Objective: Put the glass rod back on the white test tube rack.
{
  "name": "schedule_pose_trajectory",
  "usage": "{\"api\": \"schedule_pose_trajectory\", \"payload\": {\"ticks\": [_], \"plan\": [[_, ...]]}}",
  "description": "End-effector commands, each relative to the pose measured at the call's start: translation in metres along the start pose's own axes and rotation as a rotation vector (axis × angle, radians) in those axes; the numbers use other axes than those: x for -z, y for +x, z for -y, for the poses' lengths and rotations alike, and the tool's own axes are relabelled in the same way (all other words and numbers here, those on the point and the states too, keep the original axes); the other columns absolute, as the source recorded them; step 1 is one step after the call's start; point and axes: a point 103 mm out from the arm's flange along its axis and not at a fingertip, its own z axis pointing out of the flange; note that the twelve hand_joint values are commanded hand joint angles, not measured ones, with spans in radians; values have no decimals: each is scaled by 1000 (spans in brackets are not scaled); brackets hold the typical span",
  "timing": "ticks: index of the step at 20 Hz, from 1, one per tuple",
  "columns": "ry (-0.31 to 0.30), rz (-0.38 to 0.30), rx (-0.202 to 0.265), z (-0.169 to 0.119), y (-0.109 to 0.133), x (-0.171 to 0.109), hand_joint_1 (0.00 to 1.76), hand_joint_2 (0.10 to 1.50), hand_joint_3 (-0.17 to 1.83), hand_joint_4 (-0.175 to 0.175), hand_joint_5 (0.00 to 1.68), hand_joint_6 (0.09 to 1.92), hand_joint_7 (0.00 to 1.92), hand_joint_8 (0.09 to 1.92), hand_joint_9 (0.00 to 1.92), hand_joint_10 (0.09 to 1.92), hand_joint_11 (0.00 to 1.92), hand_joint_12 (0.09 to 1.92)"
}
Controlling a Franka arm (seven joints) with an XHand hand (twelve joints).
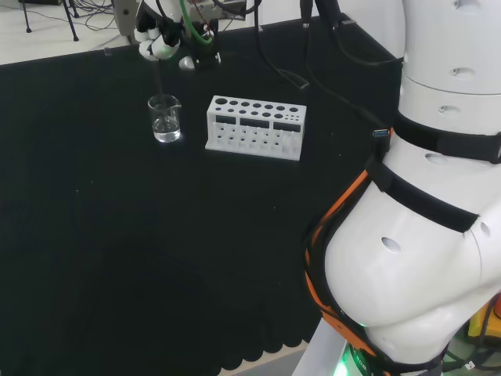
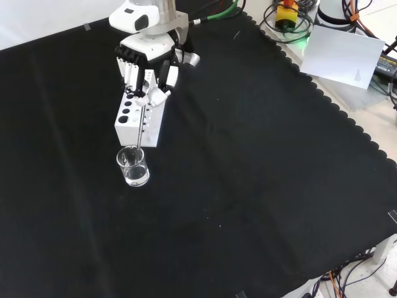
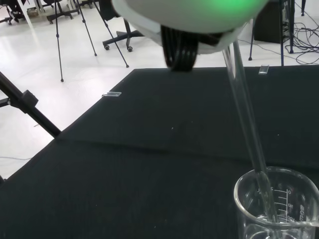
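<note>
The hand (image 2: 149,68) hangs beside the white test tube rack (image 2: 138,116), its fingers curled round the top of a clear glass rod (image 2: 141,121). The rod runs down from the fingers into a small clear beaker (image 2: 133,166) that stands just in front of the rack in the front view. In the head view the hand (image 1: 164,45) is above the beaker (image 1: 165,118), with the rack (image 1: 255,126) to the right of it. The wrist view shows the rod (image 3: 247,124) slanting down into the beaker (image 3: 277,205), its tip near the bottom.
The rack has several open holes on top. Black and green cables (image 1: 274,47) trail over the cloth behind the rack in the head view. A white sheet (image 2: 344,53) and cables lie beyond the cloth's scalloped edge at the front view's upper right.
</note>
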Motion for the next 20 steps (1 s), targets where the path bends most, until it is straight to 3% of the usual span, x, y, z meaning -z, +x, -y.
{"api": "schedule_pose_trajectory", "payload": {"ticks": [1, 11, 20], "plan": [[-3, -3, 5, -1, -1, 4, 1322, 630, 753, -175, 1221, 529, 1263, 1006, 1610, 791, 1633, 807], [-13, 0, -8, -2, -2, 11, 1322, 629, 753, -175, 1222, 527, 1264, 1004, 1610, 788, 1633, 805], [-53, -1, -21, 2, -2, 41, 1322, 629, 752, -175, 1223, 525, 1263, 1004, 1610, 787, 1634, 804]]}}
